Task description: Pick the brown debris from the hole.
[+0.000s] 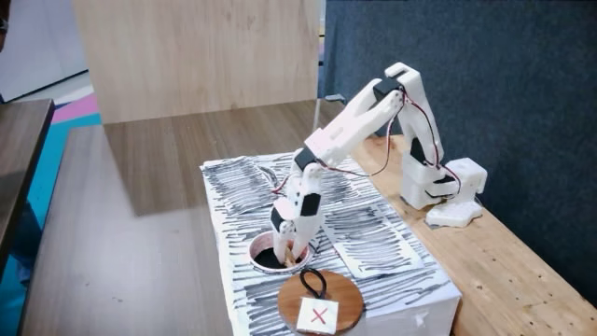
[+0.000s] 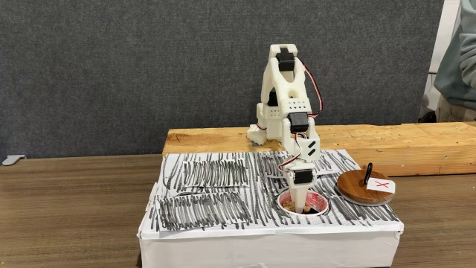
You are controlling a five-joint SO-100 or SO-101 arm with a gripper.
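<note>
- We see the end effector [image 1: 291, 254] pointing straight down with its tips lowered into the hole [image 1: 262, 245], which opens in the top of the white box with black scribbled stripes [image 1: 373, 238].
- In a fixed view a small tan lump, probably the brown debris [image 2: 304, 209], sits at the fingertips inside the hole [image 2: 320, 202]; it is too small for us to be sure.
- We cannot tell whether the closed fingers hold the lump, since the rim hides the tips.
- To do this step well, we should make sure the lump lies between the fingers, then lift straight up so nothing catches on the pale rim.
- The round wooden disc [image 2: 357, 187] with the red X card [image 2: 380, 184] lies at about three o'clock from the hole in that view; we should keep the rising arm clear of it.
</note>
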